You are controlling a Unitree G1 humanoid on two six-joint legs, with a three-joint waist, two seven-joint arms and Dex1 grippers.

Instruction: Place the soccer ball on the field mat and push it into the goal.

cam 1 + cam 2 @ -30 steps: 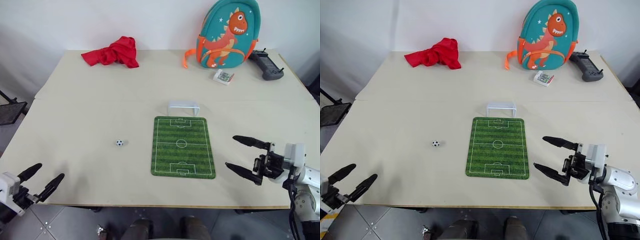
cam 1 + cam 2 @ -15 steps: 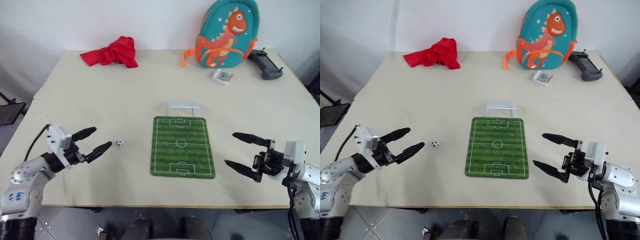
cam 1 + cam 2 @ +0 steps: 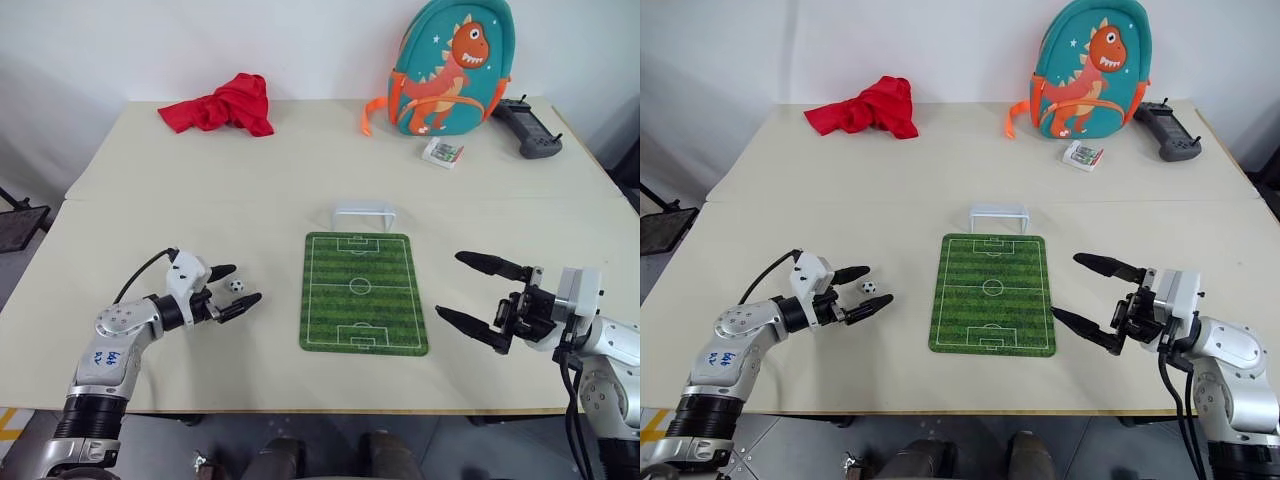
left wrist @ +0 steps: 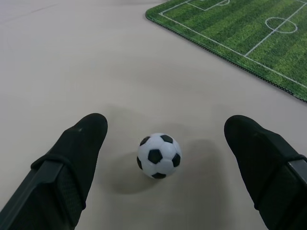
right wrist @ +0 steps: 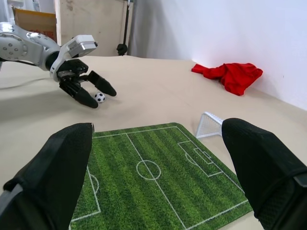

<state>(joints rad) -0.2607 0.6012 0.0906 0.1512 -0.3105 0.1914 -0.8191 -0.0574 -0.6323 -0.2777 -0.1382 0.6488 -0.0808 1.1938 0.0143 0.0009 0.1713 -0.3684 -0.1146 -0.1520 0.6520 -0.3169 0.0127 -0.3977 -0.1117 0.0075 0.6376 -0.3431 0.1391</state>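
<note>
Now soccer ball [image 4: 159, 155] sits between left hand [image 4: 168, 143] fingers.

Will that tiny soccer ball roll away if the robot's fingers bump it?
Probably. The soccer ball is round and sits free on the smooth table, so a nudge would likely send it rolling. It looks far smaller than the left gripper's fingers, so it could easily squirt out sideways when pinched. It is probably very light.

Readable markings

Blue handwriting stood on the robot's grey metal left forearm [image 3: 103, 357], too small to read; nothing else bore legible text
</note>
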